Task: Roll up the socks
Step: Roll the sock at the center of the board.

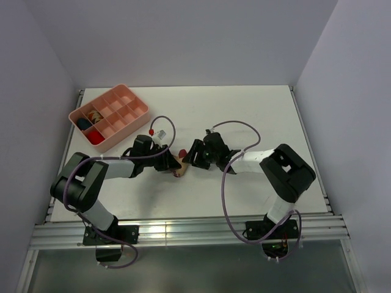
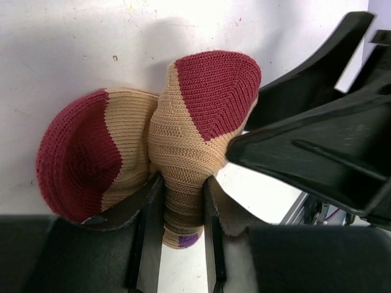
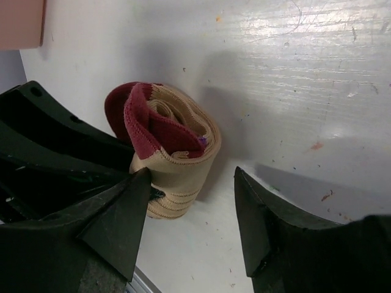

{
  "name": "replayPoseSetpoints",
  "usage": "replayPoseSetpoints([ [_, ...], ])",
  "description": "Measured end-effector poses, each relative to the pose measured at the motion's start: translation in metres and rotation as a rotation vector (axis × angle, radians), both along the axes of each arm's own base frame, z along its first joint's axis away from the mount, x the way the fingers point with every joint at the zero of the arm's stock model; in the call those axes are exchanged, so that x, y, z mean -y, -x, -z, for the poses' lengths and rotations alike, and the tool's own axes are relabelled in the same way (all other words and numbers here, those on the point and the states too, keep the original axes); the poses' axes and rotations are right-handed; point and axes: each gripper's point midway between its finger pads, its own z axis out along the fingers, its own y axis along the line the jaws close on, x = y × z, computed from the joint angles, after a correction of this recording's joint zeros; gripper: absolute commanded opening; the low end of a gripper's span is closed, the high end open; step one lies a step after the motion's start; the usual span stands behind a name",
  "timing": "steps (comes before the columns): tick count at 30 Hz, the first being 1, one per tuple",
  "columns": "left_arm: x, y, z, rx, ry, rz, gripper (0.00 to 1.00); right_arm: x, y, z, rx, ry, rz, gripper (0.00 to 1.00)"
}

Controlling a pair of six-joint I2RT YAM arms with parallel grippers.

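Left wrist view shows the socks mostly rolled. The left gripper pinches them and the right gripper is spread just beside, on the bench, well apart from the tray — securing the roll looks left to do.

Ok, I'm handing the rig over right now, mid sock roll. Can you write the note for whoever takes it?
Left gripper: shut on the tan and dark red sock, mid-table.
Right gripper: open, one finger against the sock, not gripping it.
Done: the sock is wound into a loose roll, dark red ends showing.
Left: tighten and tuck it, then probably carry it to the pink compartment tray at the far left. No second sock can be made out.
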Motion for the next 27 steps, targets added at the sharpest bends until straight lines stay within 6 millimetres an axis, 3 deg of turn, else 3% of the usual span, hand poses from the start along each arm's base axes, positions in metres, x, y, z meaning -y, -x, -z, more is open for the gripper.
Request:
replayPoseSetpoints([
  [13,0.001,-0.001,0.004,-0.031,0.017,0.017,0.01,-0.022,-0.005,0.011,-0.031,-0.114,-0.037,0.57],
  [16,0.0,-0.002,0.004,-0.036,0.02,0.019,0.01,-0.026,-0.007,0.013,-0.043,-0.154,-0.05,0.5],
  [19,0.0,-0.002,0.004,-0.035,0.019,0.018,0.02,-0.027,-0.007,0.012,-0.044,-0.185,-0.059,0.28],
  [20,0.0,-0.002,0.004,-0.035,0.019,0.017,0.05,-0.026,-0.008,0.012,-0.042,-0.191,-0.058,0.15],
  [22,-0.001,-0.003,0.003,-0.028,0.016,0.013,0.17,-0.025,-0.008,0.012,-0.039,-0.195,-0.059,0.02],
  [27,-0.006,-0.006,0.0,0.004,-0.035,-0.019,0.57,-0.024,-0.009,0.011,-0.028,-0.163,-0.076,0.0],
])
